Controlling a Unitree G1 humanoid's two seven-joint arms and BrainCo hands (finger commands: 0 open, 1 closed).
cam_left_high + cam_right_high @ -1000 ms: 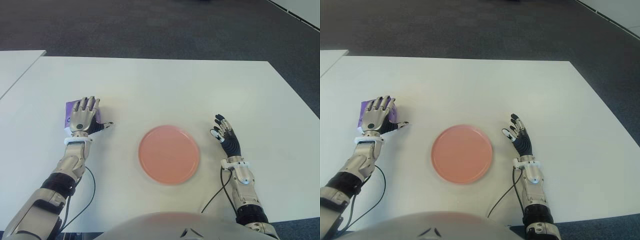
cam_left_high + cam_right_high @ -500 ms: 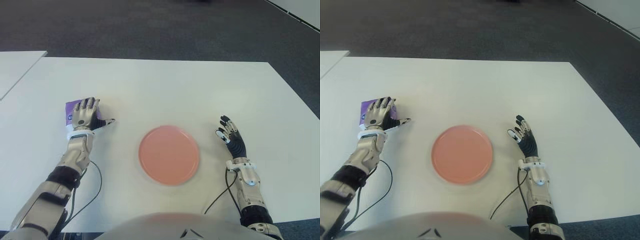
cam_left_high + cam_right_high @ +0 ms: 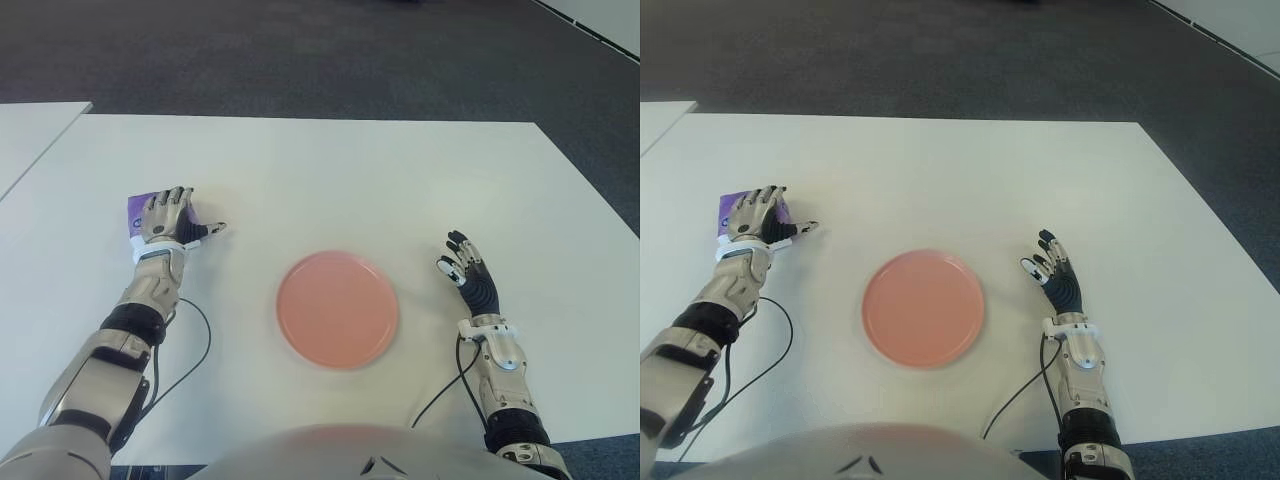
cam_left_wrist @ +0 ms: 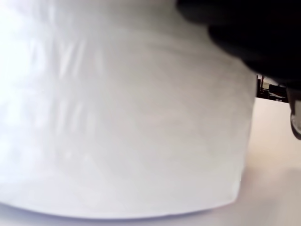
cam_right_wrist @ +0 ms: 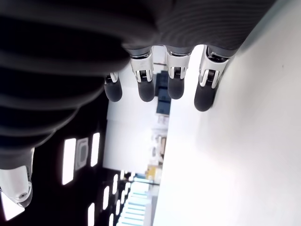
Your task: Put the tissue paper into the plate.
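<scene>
The left hand (image 3: 168, 222) lies on the purple tissue packet (image 3: 137, 211), fingers draped over it, left of the round pink plate (image 3: 337, 309); the right hand (image 3: 472, 283) shows beside the plate, fingers released, over the white bench (image 3: 350, 180).

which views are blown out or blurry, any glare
Left wrist view: almost all washed-out white, nothing sharp. Right wrist view: table overexposed, fingers of the right robot hand sharp. Eye views: evenly lit, plate sharp all round its rim, no glare.
</scene>
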